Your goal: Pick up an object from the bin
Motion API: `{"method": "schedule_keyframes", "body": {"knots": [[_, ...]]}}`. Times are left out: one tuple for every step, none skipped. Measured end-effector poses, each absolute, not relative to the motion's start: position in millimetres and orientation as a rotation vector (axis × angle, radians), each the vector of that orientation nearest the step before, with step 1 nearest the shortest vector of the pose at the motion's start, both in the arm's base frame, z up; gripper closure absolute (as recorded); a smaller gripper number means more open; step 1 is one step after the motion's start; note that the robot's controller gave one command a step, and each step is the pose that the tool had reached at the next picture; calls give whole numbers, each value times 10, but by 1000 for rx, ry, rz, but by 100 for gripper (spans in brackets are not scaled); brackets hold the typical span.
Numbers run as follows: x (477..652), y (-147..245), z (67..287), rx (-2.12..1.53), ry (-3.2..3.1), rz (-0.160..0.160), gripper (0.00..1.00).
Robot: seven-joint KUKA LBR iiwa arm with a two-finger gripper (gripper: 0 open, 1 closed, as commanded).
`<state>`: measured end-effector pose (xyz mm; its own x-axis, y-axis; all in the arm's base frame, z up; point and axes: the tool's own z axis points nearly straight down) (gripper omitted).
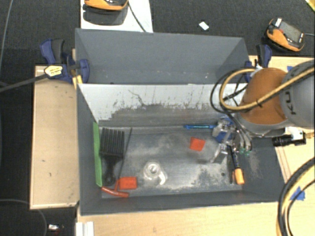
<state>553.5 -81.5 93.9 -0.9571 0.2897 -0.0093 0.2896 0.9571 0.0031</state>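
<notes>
The claw (221, 150) hangs low at the right of the bin (162, 200); I cannot tell whether it is released or clenched. Just to its left lies a small orange-red block (197, 144), probably light and stiff, best pinched across opposite flat sides.

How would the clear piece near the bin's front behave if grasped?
The clear piece looks smooth and glossy, so it is probably slippery. Its rounded shape suggests it may roll when nudged. It seems small and thin-walled, so likely light.
</notes>
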Motion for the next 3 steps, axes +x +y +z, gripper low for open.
{"method": "schedule_keyframes", "body": {"knots": [[5611, -118, 1079, 285, 3122, 1, 0], [5637, 26, 1057, 268, 3121, 1, 0], [5751, -209, 695, 408, 3105, 6, 0]]}}
